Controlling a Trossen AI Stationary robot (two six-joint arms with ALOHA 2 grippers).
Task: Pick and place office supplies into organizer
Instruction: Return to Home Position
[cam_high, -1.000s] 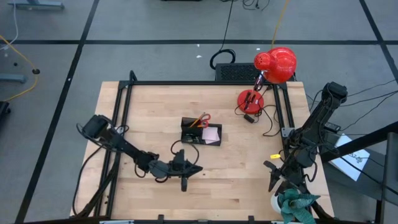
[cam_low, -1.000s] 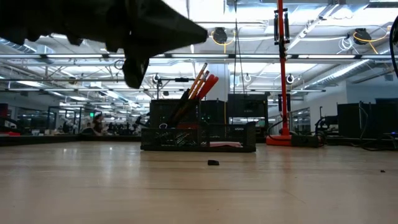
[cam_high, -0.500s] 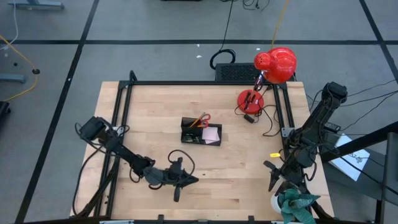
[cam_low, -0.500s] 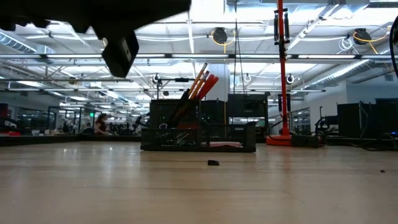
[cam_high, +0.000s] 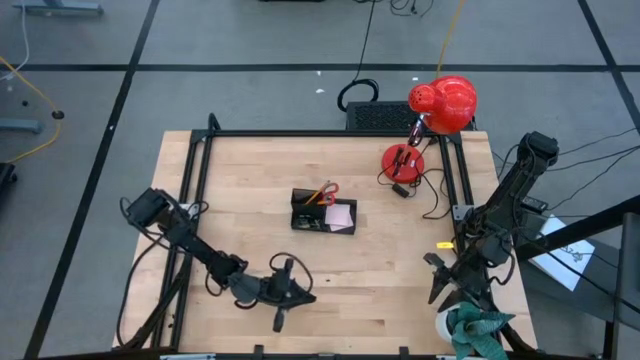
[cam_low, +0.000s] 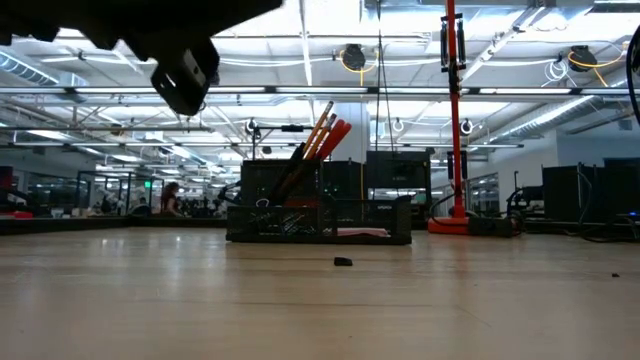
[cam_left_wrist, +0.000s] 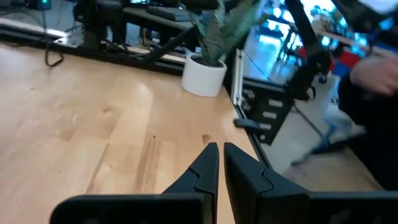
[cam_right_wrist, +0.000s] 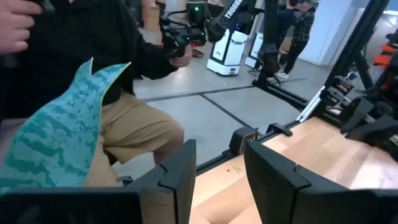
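The black organizer (cam_high: 318, 215) (cam_low: 318, 215) stands mid-table. Orange pencils (cam_low: 318, 128) and red-handled scissors (cam_high: 328, 189) stick up out of its taller section, and the pink sticky-note pad (cam_high: 341, 215) lies in its right part. A tiny black clip (cam_low: 343, 262) lies on the table in front of it. A small yellow piece (cam_high: 442, 246) lies near the right rail. My left gripper (cam_high: 312, 297) (cam_left_wrist: 217, 152) hovers near the near edge, shut and empty, pointing right. My right gripper (cam_high: 432, 280) (cam_right_wrist: 217, 163) waits open at the table's right near corner.
A red lamp (cam_high: 443, 103) with a round base (cam_high: 402, 161) stands at the far right corner. A white pot (cam_left_wrist: 204, 74) holding a green plant (cam_high: 478, 328) stands at the near right corner. A black frame rail (cam_high: 320, 133) borders the table. A person (cam_right_wrist: 106, 68) sits beyond the near edge.
My left gripper has moved toward the table's near edge and slightly left, away from the organizer, staying shut. In the low view it has drawn up and off toward the picture's upper left.
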